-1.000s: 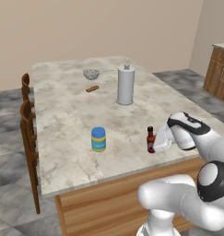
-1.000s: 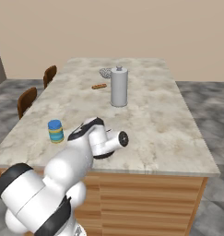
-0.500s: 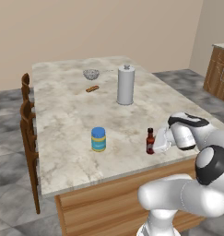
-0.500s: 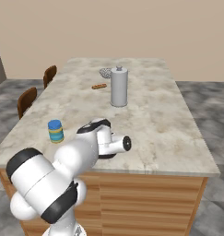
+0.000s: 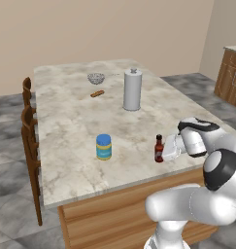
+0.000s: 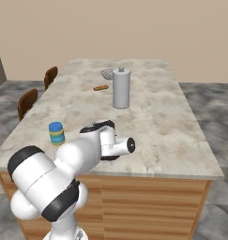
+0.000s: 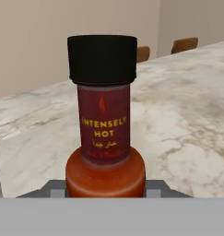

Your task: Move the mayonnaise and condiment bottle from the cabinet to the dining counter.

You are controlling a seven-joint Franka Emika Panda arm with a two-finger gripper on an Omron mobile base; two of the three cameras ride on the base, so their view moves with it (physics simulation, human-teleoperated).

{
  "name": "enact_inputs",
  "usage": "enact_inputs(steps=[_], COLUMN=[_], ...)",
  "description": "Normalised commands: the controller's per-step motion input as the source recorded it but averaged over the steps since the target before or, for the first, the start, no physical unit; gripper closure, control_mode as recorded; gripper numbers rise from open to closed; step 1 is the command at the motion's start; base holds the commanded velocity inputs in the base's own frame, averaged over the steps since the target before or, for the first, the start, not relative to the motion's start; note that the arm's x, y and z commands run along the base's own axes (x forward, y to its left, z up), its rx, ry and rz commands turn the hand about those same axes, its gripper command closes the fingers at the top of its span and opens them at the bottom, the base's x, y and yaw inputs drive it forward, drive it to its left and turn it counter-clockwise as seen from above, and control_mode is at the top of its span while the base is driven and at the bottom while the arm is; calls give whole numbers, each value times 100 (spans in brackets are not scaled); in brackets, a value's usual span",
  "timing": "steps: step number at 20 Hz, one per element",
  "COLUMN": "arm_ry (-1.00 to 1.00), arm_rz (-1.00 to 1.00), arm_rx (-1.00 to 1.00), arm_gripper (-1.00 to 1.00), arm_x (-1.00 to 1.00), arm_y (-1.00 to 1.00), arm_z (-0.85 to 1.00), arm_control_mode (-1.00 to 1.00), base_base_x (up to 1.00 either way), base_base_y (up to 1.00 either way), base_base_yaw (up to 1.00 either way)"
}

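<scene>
bottle held just above the counter, arm almost still

left base view: the condiment bottle [image 5: 159, 149] was held upright just above the dining counter [image 5: 66, 112], at 3 o'clock of the mayonnaise [image 5: 104, 147]; the gripper [image 5: 171, 148] sat just beside it, and since a second before the forearm had barely moved; the bottle was still to be set down.
right base view: the arm hid the bottle; the jar [image 6: 56, 133] stood at its 9 o'clock.
hand view: the bottle [image 7: 104, 120] loomed close between part-open jaws; they still had it in their grip.
</scene>
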Motion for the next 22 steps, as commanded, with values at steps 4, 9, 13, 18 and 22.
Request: enact_inputs(steps=[4,9,13,18,22], arm_ry=[0,0,0,0,0], arm_rz=[0,0,0,1,3], arm_rx=[0,0,0,0,0], arm_gripper=[100,-100,-100,-100,-100], arm_x=[0,0,0,0,0], arm_y=[0,0,0,0,0], arm_z=[-6,-7,-3,0,0], arm_control_mode=[-100,-100,-100,-100,-100], base_base_x=[0,0,0,0,0], base_base_y=[0,0,0,0,0], base_base_yaw=[0,0,0,0,0])
